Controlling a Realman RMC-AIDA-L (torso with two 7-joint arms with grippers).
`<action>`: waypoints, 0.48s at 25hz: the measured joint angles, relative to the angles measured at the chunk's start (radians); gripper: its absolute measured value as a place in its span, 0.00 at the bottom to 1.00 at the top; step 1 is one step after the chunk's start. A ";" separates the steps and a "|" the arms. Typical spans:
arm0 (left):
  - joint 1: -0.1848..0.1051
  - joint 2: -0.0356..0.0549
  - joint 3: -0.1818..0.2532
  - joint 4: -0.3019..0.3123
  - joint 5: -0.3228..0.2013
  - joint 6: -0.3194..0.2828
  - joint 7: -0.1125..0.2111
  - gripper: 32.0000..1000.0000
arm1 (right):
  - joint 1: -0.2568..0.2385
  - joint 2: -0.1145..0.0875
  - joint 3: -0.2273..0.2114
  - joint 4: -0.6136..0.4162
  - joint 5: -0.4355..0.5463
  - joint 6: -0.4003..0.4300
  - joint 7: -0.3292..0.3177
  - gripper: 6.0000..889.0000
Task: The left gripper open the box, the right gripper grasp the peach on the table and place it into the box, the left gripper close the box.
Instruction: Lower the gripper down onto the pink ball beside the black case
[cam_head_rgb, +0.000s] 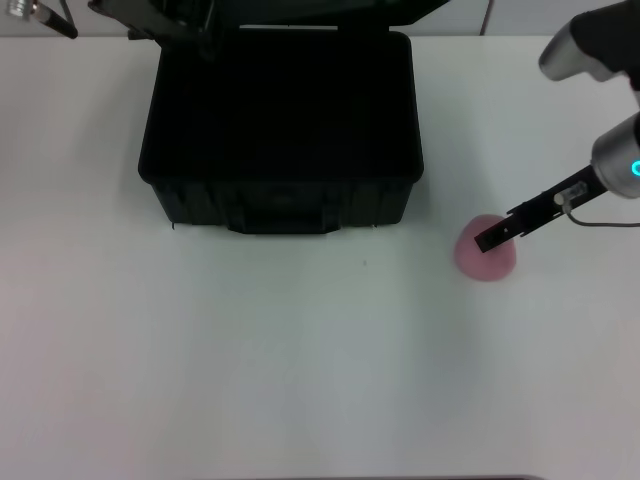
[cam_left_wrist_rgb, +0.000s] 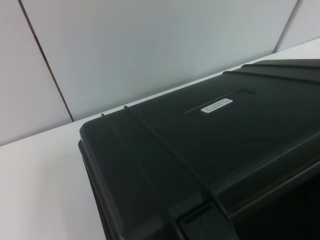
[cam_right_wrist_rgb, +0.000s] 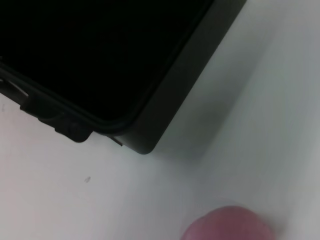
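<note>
The box (cam_head_rgb: 280, 130) stands open at the back middle of the table, its dark inside showing and its lid raised at the far side. The left wrist view shows the lid (cam_left_wrist_rgb: 210, 145) close up, with its white label (cam_left_wrist_rgb: 216, 105). My left gripper (cam_head_rgb: 180, 28) is a dark shape at the lid's far left edge, mostly cut off by the picture. The pink peach (cam_head_rgb: 486, 262) lies on the table right of the box. My right gripper (cam_head_rgb: 497, 236) reaches down toward the peach's top. The right wrist view shows the peach (cam_right_wrist_rgb: 227, 226) near the box's front corner (cam_right_wrist_rgb: 142, 142).
The white table (cam_head_rgb: 300, 370) spreads wide in front of the box and peach. A small dark speck (cam_head_rgb: 364, 264) lies on it between them. White wall panels (cam_left_wrist_rgb: 150, 45) rise behind the box.
</note>
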 joint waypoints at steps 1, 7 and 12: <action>-0.001 0.0000 0.000 0.000 0.000 -0.001 0.000 0.36 | 0.001 0.002 0.000 0.008 0.001 0.009 -0.003 0.79; -0.003 -0.0001 0.000 0.000 0.000 -0.001 0.000 0.36 | 0.010 0.010 -0.001 0.043 0.004 0.043 -0.009 0.79; -0.004 -0.0001 0.000 0.000 0.000 -0.001 0.000 0.36 | 0.010 0.012 -0.001 0.060 0.004 0.060 -0.009 0.79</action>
